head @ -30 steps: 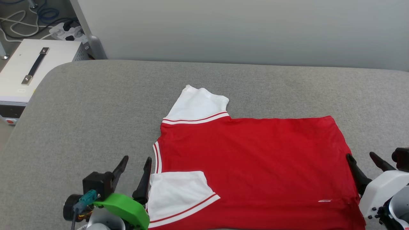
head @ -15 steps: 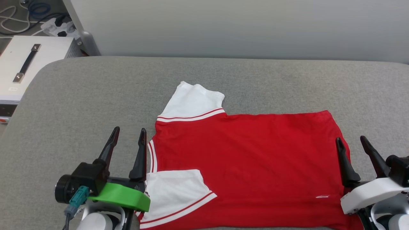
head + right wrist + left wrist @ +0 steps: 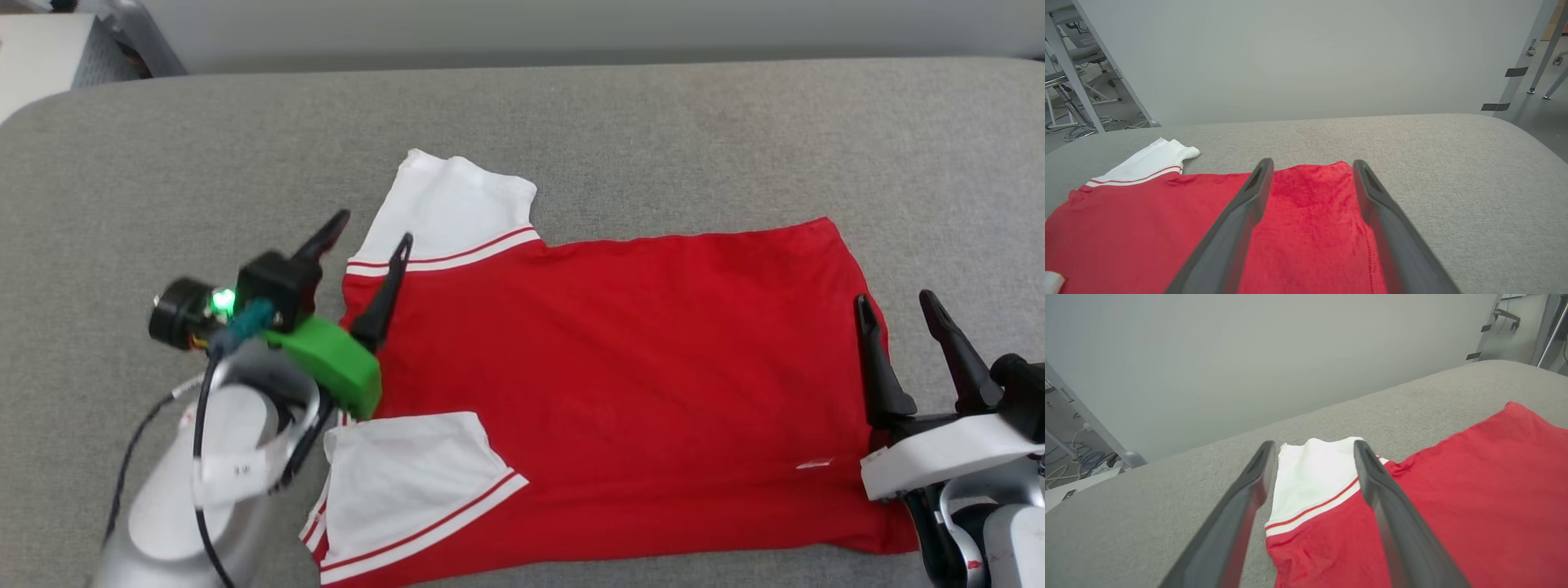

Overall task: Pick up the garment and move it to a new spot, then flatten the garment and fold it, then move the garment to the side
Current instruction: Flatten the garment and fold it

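In the head view the robot's pale left forearm (image 3: 204, 482) rises from the lower left of the frame, with a green mount (image 3: 331, 367) at the wrist. Above it, left of centre, the left gripper (image 3: 374, 229) has its two dark fingers spread wide with nothing held. One fingertip lies over the grey padded surface (image 3: 163, 163) and the other over the striped seam of the far white sleeve (image 3: 449, 204). In the left wrist view the fingers frame that sleeve, but whether they touch the cloth cannot be told. The garment (image 3: 637, 367), a red jersey T-shirt, lies spread flat across the middle of the frame, sleeves at the left and hem at the right. The far sleeve points toward the top of the frame. The near white sleeve (image 3: 408, 474), edged in red and white stripes, is folded in over the red body at the lower left of centre. A small white tag (image 3: 814, 465) sits on the red cloth near the lower right. At the right edge the right gripper (image 3: 892, 298) points up the frame from its white wrist housing (image 3: 939, 457), jaws apart and empty. Its left finger is over the hem edge, its right finger over bare grey surface. The right wrist view shows the hem's far corner between the two fingers.
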{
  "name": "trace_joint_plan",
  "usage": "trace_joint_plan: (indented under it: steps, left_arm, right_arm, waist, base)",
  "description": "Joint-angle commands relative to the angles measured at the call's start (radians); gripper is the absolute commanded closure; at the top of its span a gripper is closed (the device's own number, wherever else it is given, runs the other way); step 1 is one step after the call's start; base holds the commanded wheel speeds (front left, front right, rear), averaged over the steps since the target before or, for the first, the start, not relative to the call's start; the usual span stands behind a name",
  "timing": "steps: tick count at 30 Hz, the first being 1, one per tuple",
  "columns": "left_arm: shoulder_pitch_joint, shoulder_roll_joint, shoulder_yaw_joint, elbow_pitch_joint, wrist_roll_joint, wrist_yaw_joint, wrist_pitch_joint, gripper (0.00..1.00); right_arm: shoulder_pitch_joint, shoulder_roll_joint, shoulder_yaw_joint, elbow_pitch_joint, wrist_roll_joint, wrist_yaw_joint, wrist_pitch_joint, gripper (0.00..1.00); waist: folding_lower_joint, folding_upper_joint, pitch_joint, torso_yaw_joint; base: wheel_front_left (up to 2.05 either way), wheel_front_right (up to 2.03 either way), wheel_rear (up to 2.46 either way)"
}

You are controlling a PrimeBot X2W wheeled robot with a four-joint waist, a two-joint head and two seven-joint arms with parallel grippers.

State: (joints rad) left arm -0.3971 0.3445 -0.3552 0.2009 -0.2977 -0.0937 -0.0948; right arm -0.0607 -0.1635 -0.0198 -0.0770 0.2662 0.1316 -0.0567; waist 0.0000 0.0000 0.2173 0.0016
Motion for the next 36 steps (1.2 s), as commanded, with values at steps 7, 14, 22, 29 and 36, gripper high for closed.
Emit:
trace_joint_plan:
  steps: [7, 14, 22, 29, 36]
  left_arm:
    - [-0.357, 0.072, -0.114, 0.151, -0.098, -0.036, 0.322, 0.00]
    - [-0.622, 0.153, -0.249, 0.291, -0.301, -0.037, 0.527, 0.00]
    - [-0.751, 0.204, -0.346, 0.447, -0.402, -0.037, 0.648, 0.00]
    - [-0.774, 0.200, -0.408, 0.513, -0.441, -0.037, 0.623, 0.00]
    - [-0.764, 0.168, -0.433, 0.590, -0.497, -0.037, 0.635, 1.00]
  right_arm:
    - [-0.067, 0.010, 0.016, -0.037, -0.010, -0.001, 0.001, 0.00]
    - [-0.116, 0.020, 0.044, -0.046, -0.009, -0.001, -0.011, 0.00]
    - [-0.150, 0.024, 0.064, -0.041, -0.008, -0.001, -0.030, 0.00]
    - [-0.156, 0.021, 0.080, -0.041, -0.008, -0.001, -0.035, 0.00]
    - [-0.159, 0.016, 0.073, -0.040, -0.013, -0.001, -0.030, 0.00]
  waist:
    - [0.0000, 0.0000, 0.156, -0.081]
    - [0.0000, 0.0000, 0.245, -0.129]
    - [0.0000, 0.0000, 0.309, -0.166]
    - [0.0000, 0.0000, 0.327, -0.173]
    - [0.0000, 0.0000, 0.314, -0.162]
  base:
    - [0.00, 0.00, 0.00]
    - [0.00, 0.00, 0.00]
    - [0.00, 0.00, 0.00]
    - [0.00, 0.00, 0.00]
    - [0.00, 0.00, 0.00]
